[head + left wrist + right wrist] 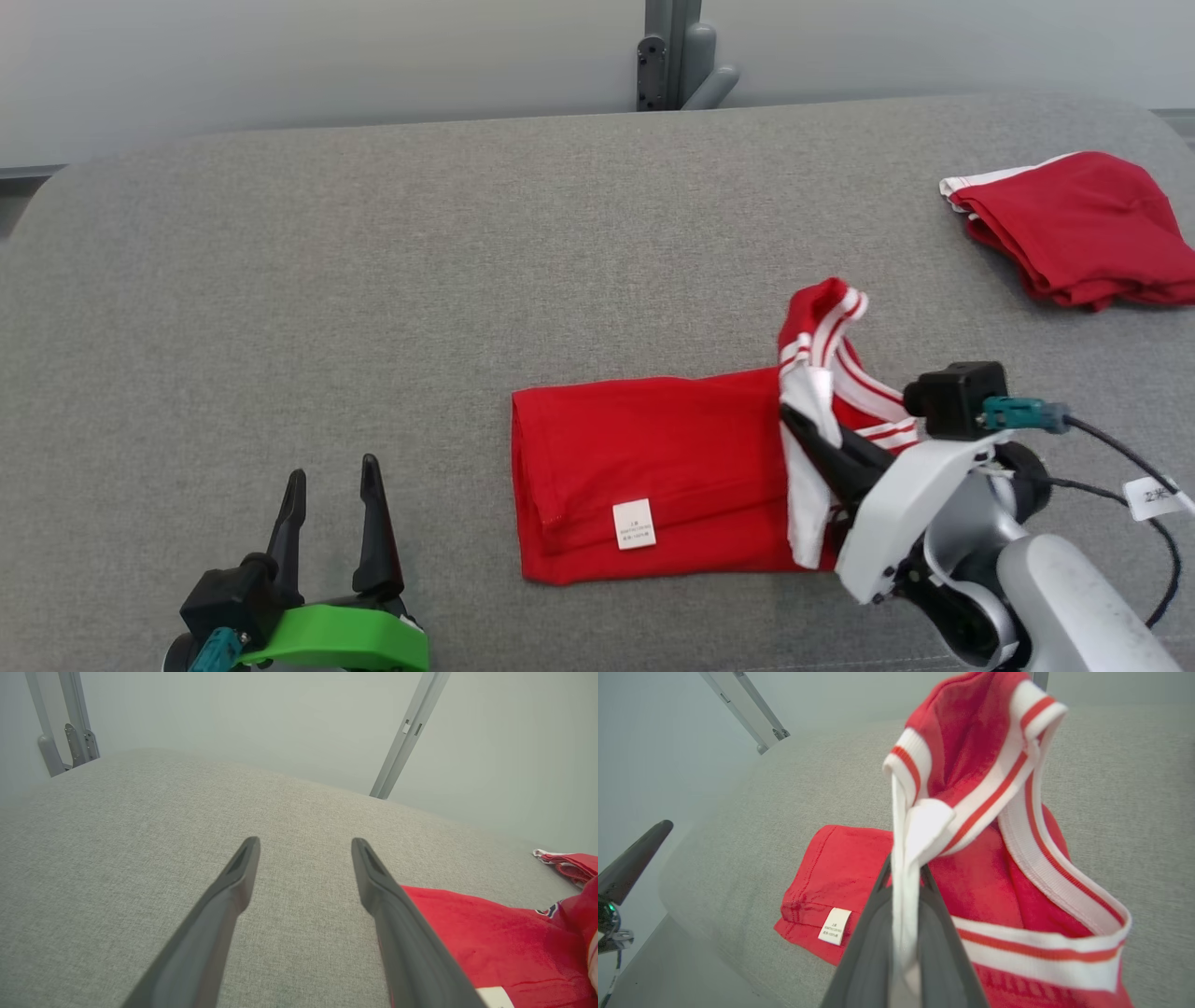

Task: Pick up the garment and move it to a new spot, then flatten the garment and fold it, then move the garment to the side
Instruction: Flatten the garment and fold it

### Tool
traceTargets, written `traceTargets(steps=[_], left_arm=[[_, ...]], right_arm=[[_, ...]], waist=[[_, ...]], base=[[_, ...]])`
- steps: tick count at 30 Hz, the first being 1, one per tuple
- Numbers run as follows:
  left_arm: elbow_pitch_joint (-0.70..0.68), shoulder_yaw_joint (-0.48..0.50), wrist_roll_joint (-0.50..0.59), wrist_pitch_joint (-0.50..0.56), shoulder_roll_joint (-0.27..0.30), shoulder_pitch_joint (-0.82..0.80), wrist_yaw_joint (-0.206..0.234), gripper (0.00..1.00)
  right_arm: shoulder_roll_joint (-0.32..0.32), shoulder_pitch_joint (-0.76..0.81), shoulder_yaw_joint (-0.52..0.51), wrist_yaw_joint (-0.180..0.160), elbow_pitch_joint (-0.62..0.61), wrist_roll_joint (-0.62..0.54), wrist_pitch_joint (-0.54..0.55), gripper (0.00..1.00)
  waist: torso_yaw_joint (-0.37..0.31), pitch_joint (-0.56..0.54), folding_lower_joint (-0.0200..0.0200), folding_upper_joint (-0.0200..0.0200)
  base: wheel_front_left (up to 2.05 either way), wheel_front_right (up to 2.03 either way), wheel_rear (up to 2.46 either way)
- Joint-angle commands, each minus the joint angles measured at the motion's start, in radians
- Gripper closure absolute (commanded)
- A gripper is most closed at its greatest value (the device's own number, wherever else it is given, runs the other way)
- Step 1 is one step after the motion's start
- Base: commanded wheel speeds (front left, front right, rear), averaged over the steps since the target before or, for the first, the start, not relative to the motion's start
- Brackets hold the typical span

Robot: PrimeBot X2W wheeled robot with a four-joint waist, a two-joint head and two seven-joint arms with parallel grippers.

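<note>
my right gripper (794, 420) is pinched shut on the striped waistband (826, 322) of the garment (644, 448) and holds that end up off the grey pad (373, 280). the rest lies flat mid-pad, its long axis running left-right across the head view, from my right fingers toward my left side. the left gripper (333, 471) stands wide and empty, near the free end with the label (634, 523). i judge it the closer arm for that edge. a second red garment (1083, 224) sits far right, well apart.
</note>
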Motion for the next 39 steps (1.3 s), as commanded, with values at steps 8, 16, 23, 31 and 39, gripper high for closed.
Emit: traceTargets(steps=[8, 16, 23, 31, 39], left_arm=[[0.009, -0.008, -0.01, -0.003, 0.002, -0.014, -0.011, 0.0], [0.017, -0.035, -0.015, -0.003, 0.002, -0.037, -0.008, 0.0], [0.023, -0.057, -0.021, -0.003, 0.002, -0.056, -0.004, 0.0], [0.027, -0.055, -0.024, -0.003, 0.002, -0.057, 0.001, 0.0], [0.016, -0.047, -0.017, -0.003, 0.002, -0.039, 0.006, 0.0]], right_arm=[[0.106, -0.07, 0.13, 0.0, 0.102, 0.004, -0.034, 1.0], [0.196, -0.177, 0.215, 0.0, 0.313, 0.014, -0.098, 1.0], [0.226, -0.266, 0.277, 0.0, 0.502, 0.033, -0.144, 1.0], [0.228, -0.322, 0.347, 0.0, 0.56, 0.094, -0.227, 0.0], [0.223, -0.299, 0.318, 0.0, 0.461, 0.068, -0.278, 0.0]], waist=[[0.052, 0.0, 0.0, 0.0], [0.091, 0.01, 0.0, 0.0], [0.121, 0.022, 0.0, 0.0], [0.125, 0.02, 0.0, 0.0], [0.078, 0.012, 0.0, 0.0]], base=[[0.0, 0.0, 0.0], [0.0, 0.0, 0.0], [0.0, 0.0, 0.0], [0.0, 0.0, 0.0], [0.0, 0.0, 0.0]])
